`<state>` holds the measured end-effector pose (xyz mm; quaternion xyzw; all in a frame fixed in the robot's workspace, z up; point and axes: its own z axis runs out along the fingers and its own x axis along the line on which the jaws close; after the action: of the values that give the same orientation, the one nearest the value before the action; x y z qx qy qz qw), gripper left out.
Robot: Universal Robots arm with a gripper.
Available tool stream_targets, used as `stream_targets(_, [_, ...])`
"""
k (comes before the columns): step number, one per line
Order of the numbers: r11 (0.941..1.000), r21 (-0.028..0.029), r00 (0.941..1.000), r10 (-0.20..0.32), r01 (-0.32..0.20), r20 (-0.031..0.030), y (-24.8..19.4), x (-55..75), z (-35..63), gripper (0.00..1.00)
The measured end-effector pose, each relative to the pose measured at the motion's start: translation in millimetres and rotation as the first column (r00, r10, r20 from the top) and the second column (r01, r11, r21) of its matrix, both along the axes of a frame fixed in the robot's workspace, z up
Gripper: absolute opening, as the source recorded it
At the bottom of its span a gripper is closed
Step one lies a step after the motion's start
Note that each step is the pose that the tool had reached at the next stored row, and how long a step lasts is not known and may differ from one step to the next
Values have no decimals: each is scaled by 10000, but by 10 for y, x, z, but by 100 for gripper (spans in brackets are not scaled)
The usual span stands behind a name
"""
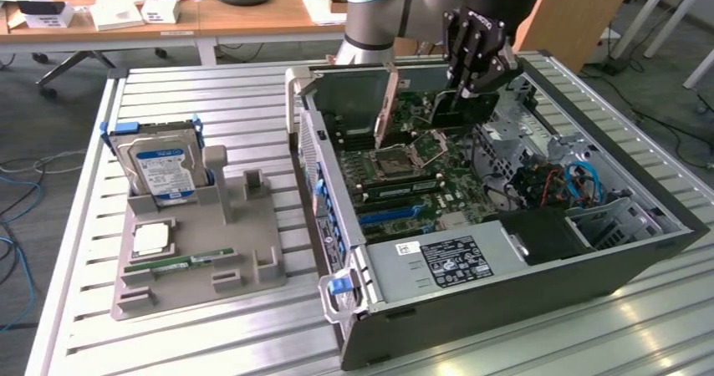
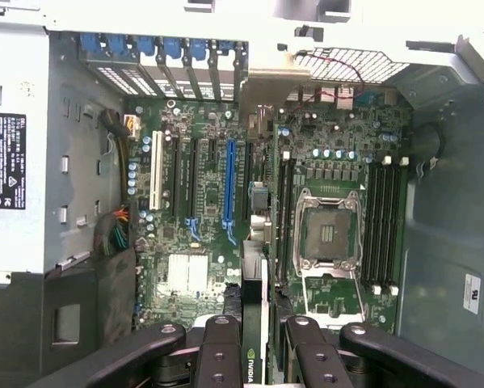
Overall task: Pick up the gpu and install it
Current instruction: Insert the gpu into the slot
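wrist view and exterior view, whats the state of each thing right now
gpu, gripped in the pincer, over the motherboard, not seated
blue slot, empty
cpu socket, cover open
computer case, on its side, open
hard drive, upright in grey holder

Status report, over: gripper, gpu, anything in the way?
Gripper shut on the gpu, over the open case. Card edge-down, not seated. Blue slot bare, nothing in the way.
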<state>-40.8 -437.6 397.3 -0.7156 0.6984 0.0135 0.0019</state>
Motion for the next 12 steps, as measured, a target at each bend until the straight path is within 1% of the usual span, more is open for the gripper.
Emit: stream_targets(12, [10000,1,10000,0,0,0,0,-10,-189,26])
